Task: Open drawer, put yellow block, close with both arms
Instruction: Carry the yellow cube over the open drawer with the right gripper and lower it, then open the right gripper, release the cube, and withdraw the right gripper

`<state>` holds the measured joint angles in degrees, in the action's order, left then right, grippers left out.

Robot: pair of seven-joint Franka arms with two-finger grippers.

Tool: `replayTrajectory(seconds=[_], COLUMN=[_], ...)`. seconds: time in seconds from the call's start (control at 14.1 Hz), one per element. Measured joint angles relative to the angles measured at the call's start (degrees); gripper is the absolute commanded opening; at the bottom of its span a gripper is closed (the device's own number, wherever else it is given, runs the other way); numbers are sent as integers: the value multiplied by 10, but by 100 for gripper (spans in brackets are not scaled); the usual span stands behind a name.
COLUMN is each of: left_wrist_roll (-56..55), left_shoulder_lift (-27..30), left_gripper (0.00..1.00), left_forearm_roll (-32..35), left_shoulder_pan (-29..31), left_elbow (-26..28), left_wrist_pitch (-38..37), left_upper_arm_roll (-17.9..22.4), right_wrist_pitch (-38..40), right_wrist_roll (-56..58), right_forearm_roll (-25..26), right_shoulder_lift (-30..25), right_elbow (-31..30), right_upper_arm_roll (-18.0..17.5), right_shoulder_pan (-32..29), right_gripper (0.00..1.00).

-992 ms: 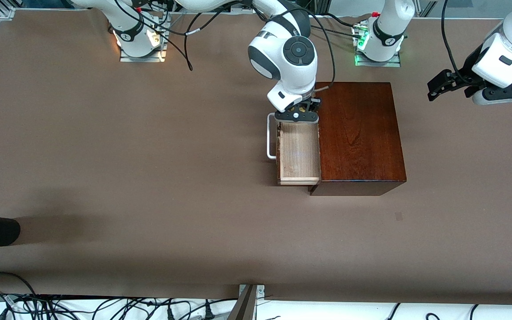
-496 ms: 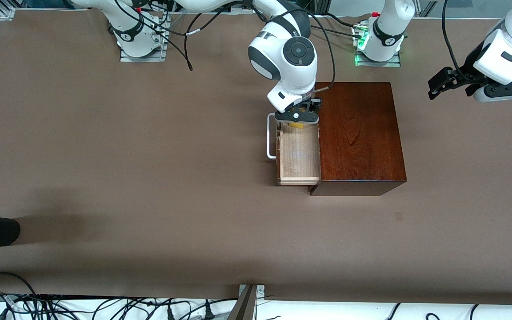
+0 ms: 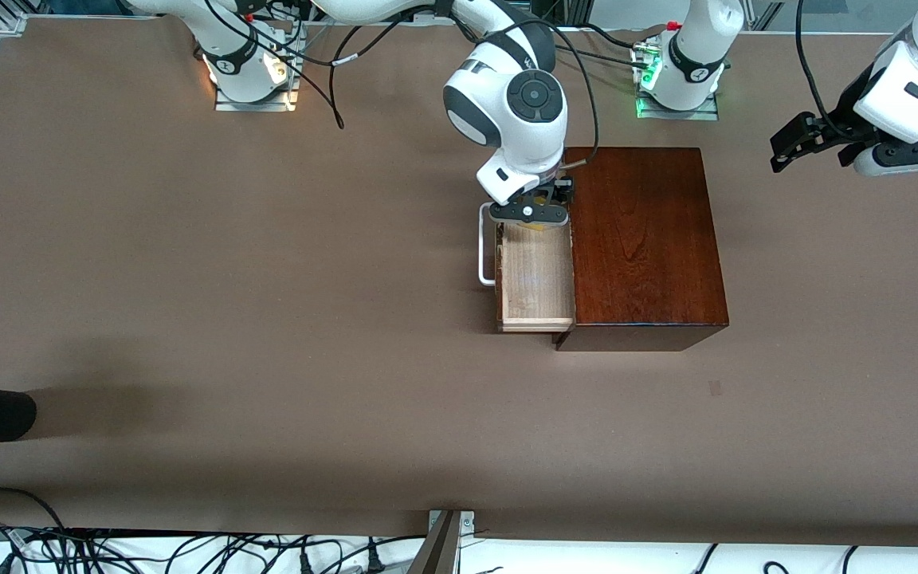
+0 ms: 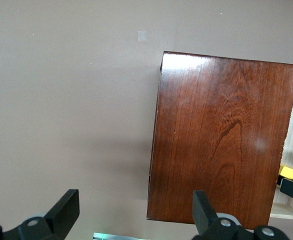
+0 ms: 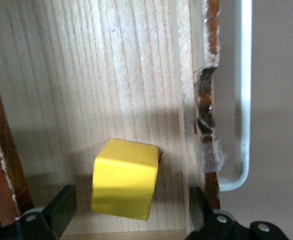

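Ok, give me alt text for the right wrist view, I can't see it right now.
A small bright yellow cube lies loose on the pale-wood floor of the open drawer, between the spread black fingers of the right gripper, touching neither. Beside the drawer's chipped reddish-brown front runs its white U-shaped handle.

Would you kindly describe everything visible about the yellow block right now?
The yellow block is a small, bright yellow cube with smooth, matte faces and crisp edges. It rests on the pale wood floor of the open drawer, in the end farther from the front camera, casting a soft shadow. The right gripper is over it with fingers open on either side, not touching. In the front view only a sliver shows beneath that gripper.
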<state>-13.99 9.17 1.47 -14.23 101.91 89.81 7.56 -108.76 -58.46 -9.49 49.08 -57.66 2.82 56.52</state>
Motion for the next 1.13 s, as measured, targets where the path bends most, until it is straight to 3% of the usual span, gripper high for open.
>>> replayTrajectory(seconds=[0.35,0.85,1.13], left_wrist_roll=[0,0,0], left_shoulder_lift=[0,0,0], left_gripper=[100,100,100], left_forearm_roll=[0,0,0], left_shoulder_pan=[0,0,0], left_elbow=[-1,-6,-6], left_wrist_pitch=[-1,-1,-1], left_upper_arm_roll=[0,0,1], right_wrist_pitch=[67,254,331], right_wrist_roll=[0,101,239], right_forearm_roll=[1,3,3], right_shoulder_lift=[-39,-152,-203], right_elbow=[22,25,-4], right_upper_arm_roll=[34,104,187], right_shoulder_pan=[-6,-58,-91], right_gripper=[100,100,100])
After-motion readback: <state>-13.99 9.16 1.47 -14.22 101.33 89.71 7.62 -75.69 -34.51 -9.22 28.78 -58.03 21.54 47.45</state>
